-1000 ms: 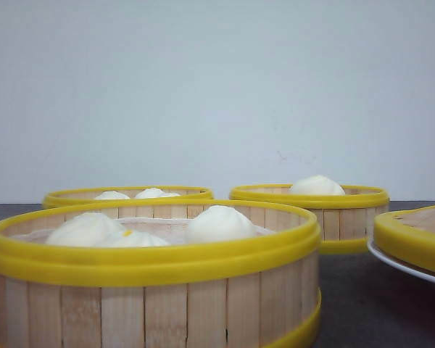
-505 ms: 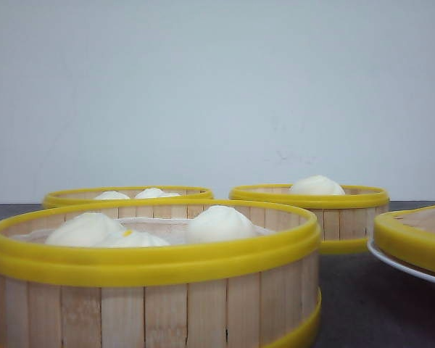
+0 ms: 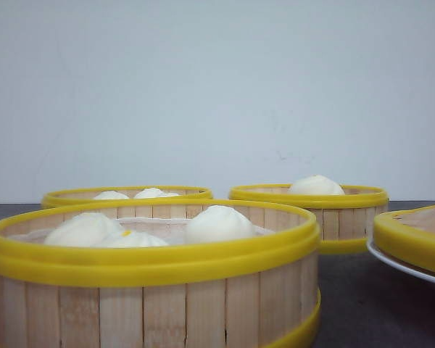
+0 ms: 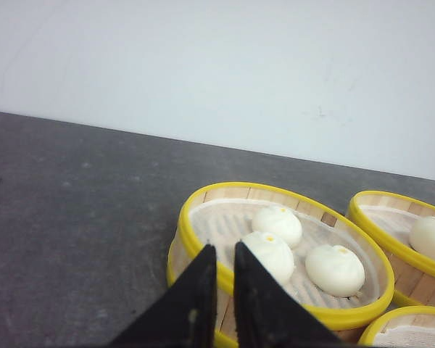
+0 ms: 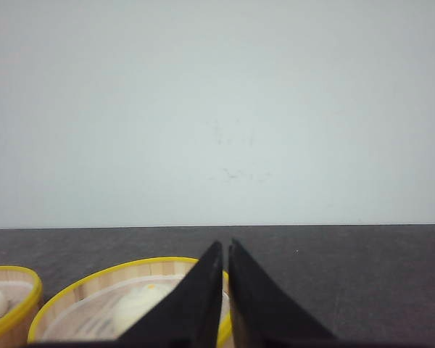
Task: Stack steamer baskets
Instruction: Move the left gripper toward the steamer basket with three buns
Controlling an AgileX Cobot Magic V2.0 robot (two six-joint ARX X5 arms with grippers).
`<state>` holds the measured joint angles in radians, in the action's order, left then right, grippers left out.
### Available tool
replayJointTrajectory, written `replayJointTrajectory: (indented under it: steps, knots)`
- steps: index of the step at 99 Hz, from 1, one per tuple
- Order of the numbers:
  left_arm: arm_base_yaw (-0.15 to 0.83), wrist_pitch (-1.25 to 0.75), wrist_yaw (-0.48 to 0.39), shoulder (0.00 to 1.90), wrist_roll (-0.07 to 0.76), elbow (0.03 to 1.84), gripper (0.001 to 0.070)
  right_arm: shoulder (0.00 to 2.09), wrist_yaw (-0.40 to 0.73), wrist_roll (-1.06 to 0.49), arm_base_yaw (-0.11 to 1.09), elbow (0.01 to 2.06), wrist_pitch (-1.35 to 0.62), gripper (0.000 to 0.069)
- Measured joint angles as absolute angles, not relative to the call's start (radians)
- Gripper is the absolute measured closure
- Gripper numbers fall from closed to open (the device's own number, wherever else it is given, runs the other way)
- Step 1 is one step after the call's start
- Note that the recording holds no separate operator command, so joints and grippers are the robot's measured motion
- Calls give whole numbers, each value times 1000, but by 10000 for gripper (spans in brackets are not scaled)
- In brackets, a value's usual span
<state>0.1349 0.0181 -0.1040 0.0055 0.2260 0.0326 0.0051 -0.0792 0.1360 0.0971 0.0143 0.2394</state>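
Front view first: three steamer baskets sit on the dark surface [image 3: 362,304]. The near basket [image 3: 152,297] fills the lower left and has three white buns [image 3: 219,223] in it. Behind it on the left is the far left basket [image 3: 127,196], buns poking over its rim, and further right is the far right basket [image 3: 309,217] with one bun showing. At the right edge there's a yellow-rimmed lid [image 3: 413,239] resting on a white plate [image 3: 402,267]. Neither of my hands shows up in this view. Left wrist view: my left hand [image 4: 224,255] has its black fingers nearly together with just a thin gap, nothing between them, so it's clenched on air, sitting right over the near rim of the three-bun basket [image 4: 275,250]. Another basket with a bun lies just beside it, and a third rim peeks in at the corner. Right wrist view: my right hand [image 5: 225,250] is also pinched almost closed and empty, sitting over a basket [image 5: 123,301] with one bun, with another basket at the frame edge.
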Motion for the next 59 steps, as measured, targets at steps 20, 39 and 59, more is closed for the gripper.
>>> replayJointTrajectory:
  steps: [20, 39, 59]
  knots:
    - [135, 107, -111, 5, 249, 33, 692, 5, -79, 136, 97, 14, 239, 681]
    - [135, 86, -112, 5, 429, 33, 639, 5, -79, 144, 97, 14, 300, 681]
    - [135, 4, -141, 29, 662, 76, 292, 5, -79, 313, 97, 14, 345, 681]
